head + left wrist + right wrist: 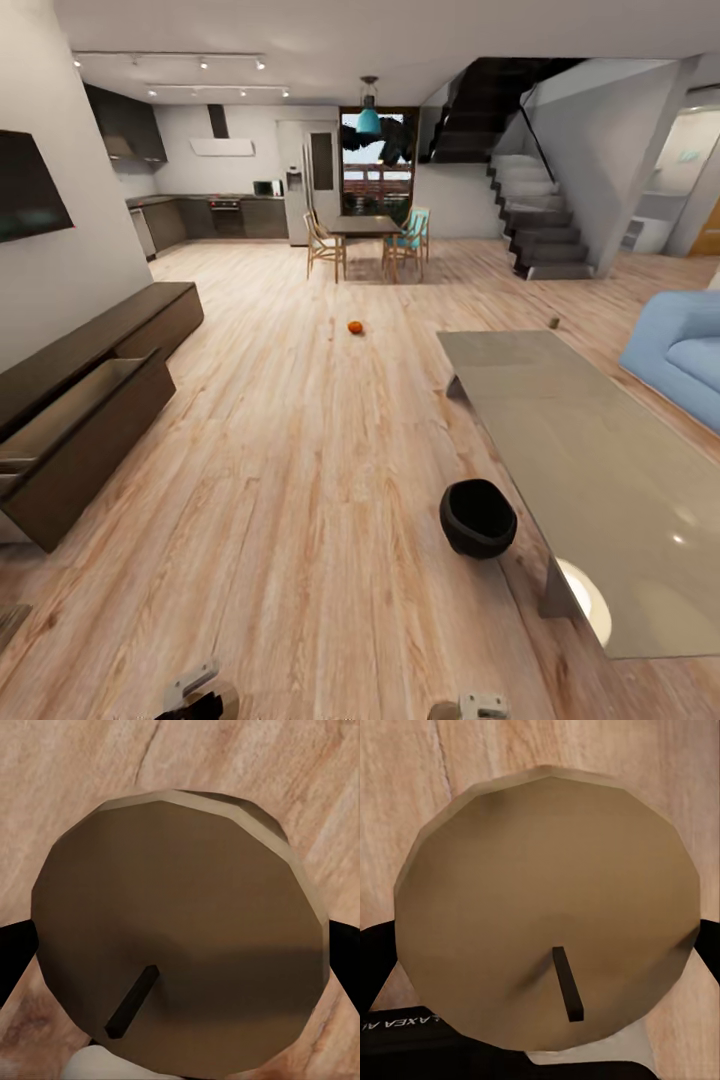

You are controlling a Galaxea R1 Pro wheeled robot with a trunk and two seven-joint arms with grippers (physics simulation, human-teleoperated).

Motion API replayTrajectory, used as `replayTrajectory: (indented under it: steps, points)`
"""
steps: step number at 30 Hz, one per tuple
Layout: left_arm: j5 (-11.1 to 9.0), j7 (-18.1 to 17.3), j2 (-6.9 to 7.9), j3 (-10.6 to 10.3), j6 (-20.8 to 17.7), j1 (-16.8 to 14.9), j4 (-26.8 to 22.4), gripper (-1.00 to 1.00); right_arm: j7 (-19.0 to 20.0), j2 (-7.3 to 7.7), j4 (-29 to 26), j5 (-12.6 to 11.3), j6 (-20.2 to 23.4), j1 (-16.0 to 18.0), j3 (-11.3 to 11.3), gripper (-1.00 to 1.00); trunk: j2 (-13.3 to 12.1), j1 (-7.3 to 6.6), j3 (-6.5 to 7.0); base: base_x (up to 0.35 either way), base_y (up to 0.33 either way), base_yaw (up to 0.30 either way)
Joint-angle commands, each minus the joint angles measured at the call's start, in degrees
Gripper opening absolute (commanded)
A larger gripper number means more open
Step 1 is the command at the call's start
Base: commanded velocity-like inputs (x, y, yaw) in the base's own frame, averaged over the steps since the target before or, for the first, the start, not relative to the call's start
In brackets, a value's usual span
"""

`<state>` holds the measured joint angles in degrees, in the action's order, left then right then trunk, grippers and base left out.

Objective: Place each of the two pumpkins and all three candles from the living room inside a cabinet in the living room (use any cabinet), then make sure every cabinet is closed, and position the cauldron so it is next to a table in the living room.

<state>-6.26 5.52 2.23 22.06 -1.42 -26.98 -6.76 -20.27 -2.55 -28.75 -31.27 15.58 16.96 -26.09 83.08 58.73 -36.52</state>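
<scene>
Carrying candle (180, 922) clamped in left tool (180, 967), second candle (551, 915) clamped in right tool (547, 975), heading for cabinet (90, 420), drawer standing open to receive. Pumpkin (355, 327) lying on floor (300, 500) ahead; cauldron (478, 517) resting just beside bench (590, 450).

Bright, even light from ceiling spots (203, 63); soft glare on the glass coffee table (600, 470); straight lines bend toward the head view's edges. Wrist views are soft, slightly blurred.
</scene>
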Motion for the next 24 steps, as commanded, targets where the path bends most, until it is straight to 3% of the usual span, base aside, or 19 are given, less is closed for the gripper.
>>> replayTrajectory:
  steps: [1,10,17,24]
  points:
    - [0.0,0.0,-0.01,0.0,0.0,0.0,0.0,-1.0,0.1,0.03,0.1,-0.2,0.0,0.3,0.0,-1.0,0.0,0.0,-0.06,0.0,0.0,0.236]
    - [0.1,0.3,-0.02,0.0,0.2,0.0,0.0,-1.0,2.1,-0.6,0.8,-0.1,0.1,4.1,0.0,-1.0,0.0,0.0,-0.73,0.0,0.0,0.189]
    - [0.1,0.2,-0.03,0.0,0.5,0.0,0.0,-1.0,9.1,0.05,1.4,-0.3,0.3,4.7,0.1,-1.0,0.0,0.0,-1.32,0.0,0.0,0.158]
    - [0.0,0.0,-0.02,0.0,0.6,0.0,0.0,-1.0,9.6,0.12,1.4,-0.4,-0.2,4.7,0.3,-1.0,0.0,0.0,-1.88,0.129,0.0,0.135]
